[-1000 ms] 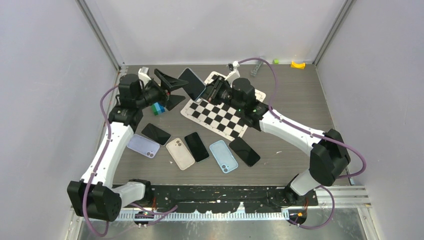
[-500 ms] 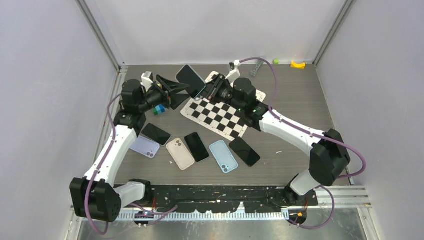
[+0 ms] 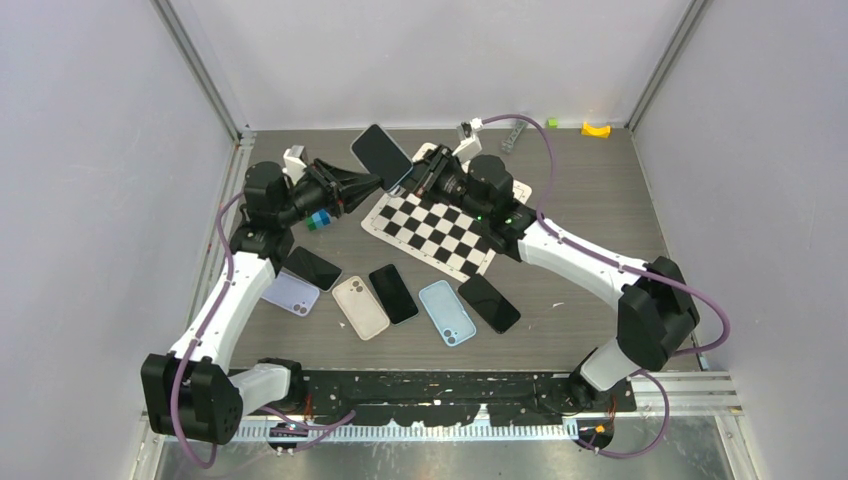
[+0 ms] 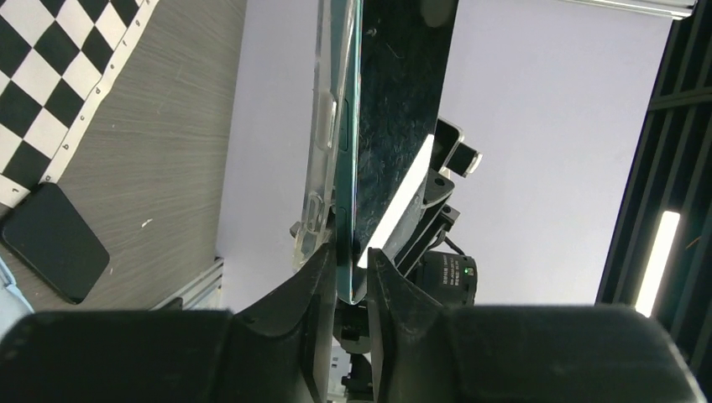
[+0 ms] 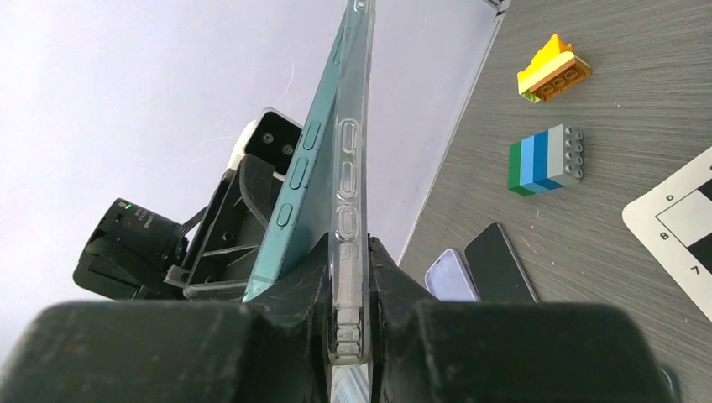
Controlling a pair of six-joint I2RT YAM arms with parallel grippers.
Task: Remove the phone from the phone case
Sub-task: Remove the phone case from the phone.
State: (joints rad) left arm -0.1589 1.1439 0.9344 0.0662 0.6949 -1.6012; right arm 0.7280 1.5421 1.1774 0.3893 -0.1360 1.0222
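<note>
Held aloft between your two arms, the teal, dark-screened phone (image 4: 395,109) is clamped edge-on in your left fingers (image 4: 353,270). Your right fingers (image 5: 348,252) pinch the rim of the clear soft plastic case (image 5: 348,159). The phone looks rigid, slick and breakable: grip its side edges and flex the case.

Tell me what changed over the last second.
The left gripper went from wide open to closed on the phone, which shifted slightly toward the back wall. The right gripper stayed shut on the clear case. The checkerboard mat and the loose phones on the table did not move.
</note>
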